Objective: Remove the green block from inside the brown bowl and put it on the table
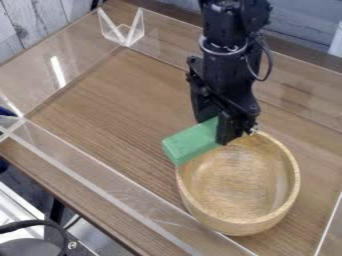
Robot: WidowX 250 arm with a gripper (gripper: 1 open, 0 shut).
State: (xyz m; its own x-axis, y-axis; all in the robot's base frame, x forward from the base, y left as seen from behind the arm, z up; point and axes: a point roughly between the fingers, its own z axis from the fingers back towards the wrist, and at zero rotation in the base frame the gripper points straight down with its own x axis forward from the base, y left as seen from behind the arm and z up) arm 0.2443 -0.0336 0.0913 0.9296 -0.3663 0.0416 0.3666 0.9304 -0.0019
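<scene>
One wood-grain counter (114,110) spreads beneath and around the end effector (218,128), with low clear acrylic walls (100,178) along its edges. A round light-brown wooden bowl (238,190) sits on it, just beside and below the end effector in the view, its inside bare wood. Smallest, the green rectangular block (193,142) is gripped in the narrowed end effector, its free end reaching out to the left in the view, next to the bowl's upper-left rim.
</scene>
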